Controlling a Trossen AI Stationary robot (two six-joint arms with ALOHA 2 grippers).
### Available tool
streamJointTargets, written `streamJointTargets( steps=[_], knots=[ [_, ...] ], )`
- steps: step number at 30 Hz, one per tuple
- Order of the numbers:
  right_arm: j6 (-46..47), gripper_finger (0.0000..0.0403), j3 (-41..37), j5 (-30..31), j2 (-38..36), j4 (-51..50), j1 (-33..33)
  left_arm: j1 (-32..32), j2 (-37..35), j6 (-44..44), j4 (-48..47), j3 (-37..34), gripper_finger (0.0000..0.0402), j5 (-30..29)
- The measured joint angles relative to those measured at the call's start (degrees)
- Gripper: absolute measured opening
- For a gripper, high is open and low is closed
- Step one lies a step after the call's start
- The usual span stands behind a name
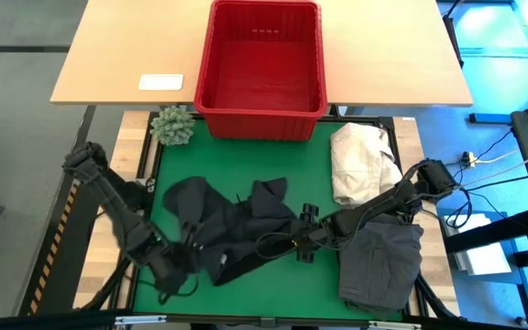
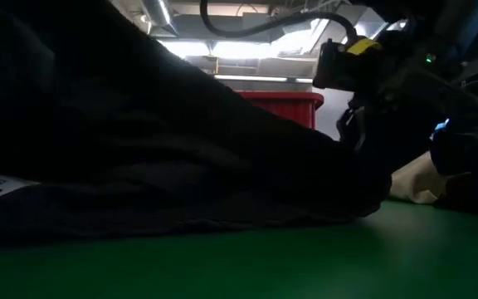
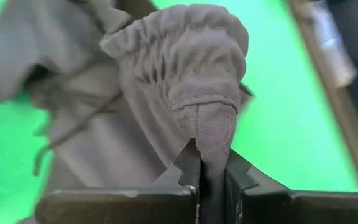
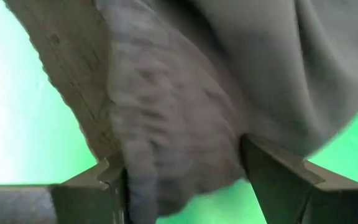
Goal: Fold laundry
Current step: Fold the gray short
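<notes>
A black garment [image 1: 232,229] lies crumpled on the green mat [image 1: 310,160], in the middle. My left gripper [image 1: 188,249] is at its near left end, shut on a gathered elastic band [image 3: 179,68]. My right gripper [image 1: 302,240] stands open at the garment's right end. Its fingers straddle a thick ribbed bunch of the cloth [image 4: 179,124]. A dark grey garment [image 1: 383,261] lies flat at the near right. In the low view the black garment [image 2: 139,149] fills the left of the picture. My left gripper [image 3: 211,174] pinches a narrow tuck of the elastic band [image 3: 215,140] between its two fingers. The fingers slant steeply down at it from the table's left. The band bunches up just past the fingertips, and the rest of the garment trails onto the mat. My right gripper [image 4: 185,180] has the ribbed bunch filling the gap between its open fingers [image 4: 263,171]. I cannot tell whether they touch it.
A red basket [image 1: 262,64] stands at the mat's far edge, partly on a wooden table. A small green plant [image 1: 172,126] sits at the far left corner. A cream-white cloth heap [image 1: 360,160] lies at the far right. Bare mat shows between basket and garment.
</notes>
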Motion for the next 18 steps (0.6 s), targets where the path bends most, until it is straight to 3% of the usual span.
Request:
streamJointTargets(
  steps=[3, 7, 11, 18],
  knots=[
    [0.0, 0.0251, 0.0, 0.0, 0.0, 0.2, 0.0, -4.2, 0.0, -5.4, 2.3, 0.0, 0.0015, 1.5],
    [0.0, 0.0226, 0.1, 0.1, 0.0, 0.6, 0.0, -7.7, 0.0, -6.7, 3.7, 0.0, 0.0017, -1.6],
    [0.0, 0.0163, 0.3, 0.0, -0.3, -0.1, 0.0, -8.4, 0.0, -6.2, 2.3, 0.0, 0.0018, -5.8],
    [-3.6, 0.0017, 6.1, 0.9, -0.3, -7.3, -0.1, -7.3, 0.0, 0.3, -0.4, 0.0, 0.0016, -13.4]
  ],
)
